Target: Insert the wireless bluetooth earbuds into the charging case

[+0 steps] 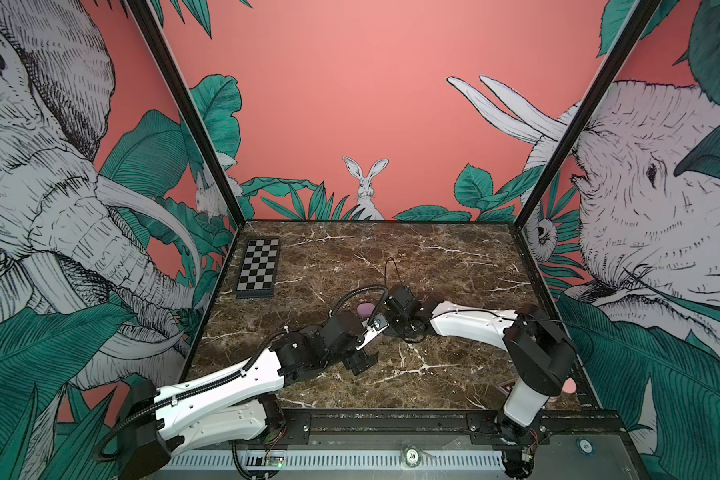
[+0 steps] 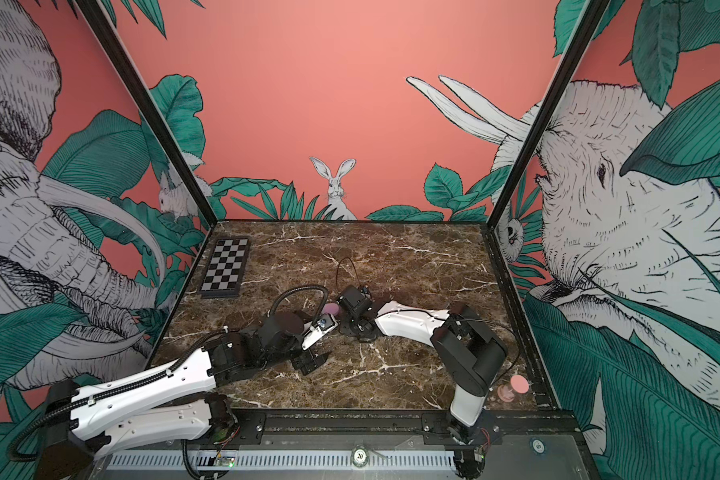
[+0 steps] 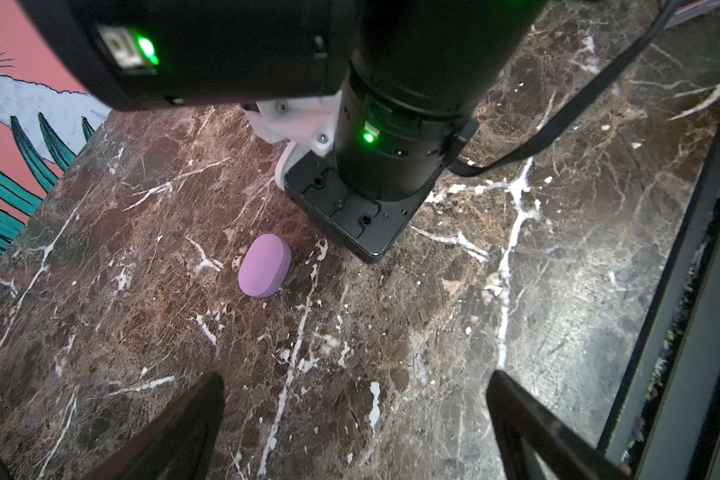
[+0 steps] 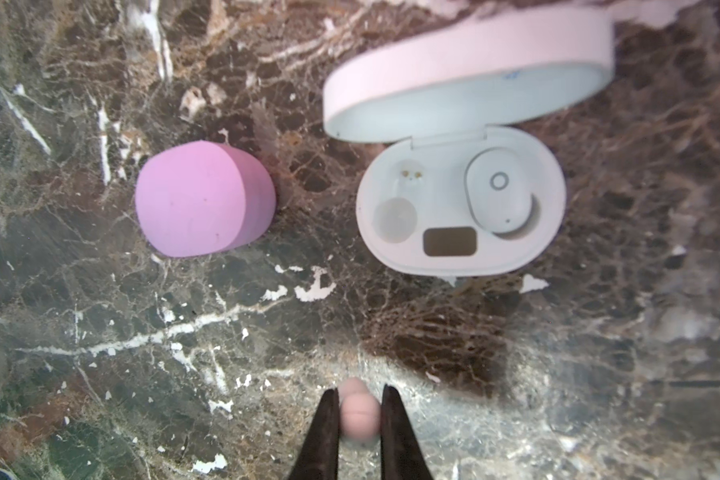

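Note:
In the right wrist view a white charging case (image 4: 460, 249) lies open on the marble, its lid (image 4: 466, 75) tipped back. One white earbud (image 4: 499, 191) sits in one socket; the other socket (image 4: 404, 199) is empty. My right gripper (image 4: 360, 392) is shut on a small pale earbud (image 4: 360, 411), held above the marble a short way from the case. A closed purple case (image 4: 204, 199) (image 3: 265, 266) (image 1: 366, 309) (image 2: 331, 308) lies beside the white one. My left gripper (image 3: 355, 376) (image 1: 360, 361) hangs open and empty over bare marble. The right arm hides the white case in both top views.
A folded chessboard (image 1: 258, 268) (image 2: 225, 266) lies at the back left of the table. A small pink object (image 2: 516, 386) stands near the front right corner behind the right arm's base. The right wrist (image 3: 375, 174) hangs close to the purple case. A black frame (image 3: 682, 291) bounds the table.

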